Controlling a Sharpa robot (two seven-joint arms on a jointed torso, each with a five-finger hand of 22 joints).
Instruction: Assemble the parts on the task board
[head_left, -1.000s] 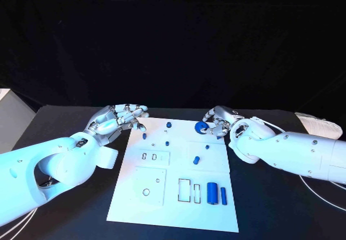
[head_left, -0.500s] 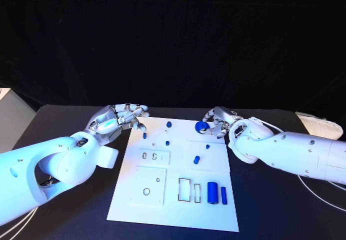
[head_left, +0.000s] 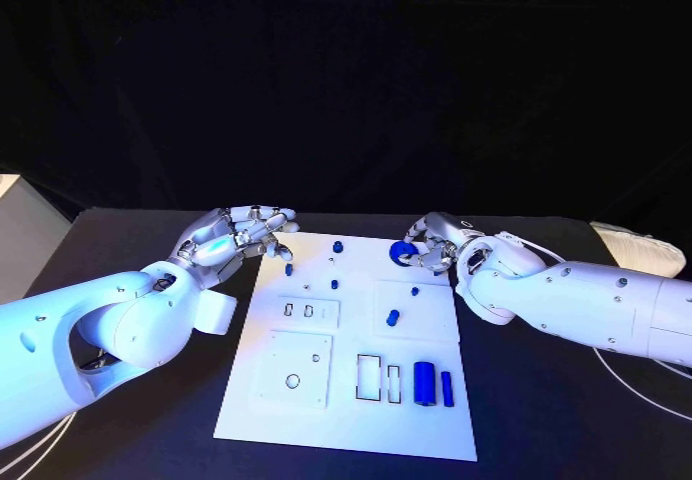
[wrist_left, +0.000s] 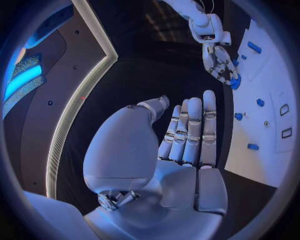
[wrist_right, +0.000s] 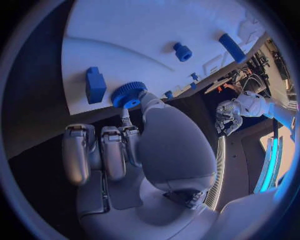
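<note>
Right hand (head_left: 428, 250) is up at the far right corner of the white task board (head_left: 346, 420), thumb and a finger pinched on a blue toothed gear (head_left: 402, 251). The right wrist view shows it plainly: the gear (wrist_right: 129, 94) sits between two fingertips (wrist_right: 147, 98) at the board's edge, while the other fingers lie curled together beside the palm. A blue block (wrist_right: 95, 84) lies just beside the gear on the board, and a small round blue part (wrist_right: 182, 51) and a blue bar (wrist_right: 232, 47) lie further along.

Left hand (head_left: 238, 236) hovers at the board's far left corner, holding nothing. From its own wrist camera the fingers (wrist_left: 190, 131) stretch straight and close together, thumb set a little apart, above the dark table (head_left: 144, 400) just beside the board's edge.

On the board itself, a small blue peg (head_left: 338, 246) stands near the far edge between the two hands, and another blue piece (head_left: 392, 320) rests mid-board. Near the front edge a big blue cylinder (head_left: 424, 384) lies with a slimmer blue pin (head_left: 447, 389) just beside it, both next to rectangular cut-outs (head_left: 378, 380).
</note>
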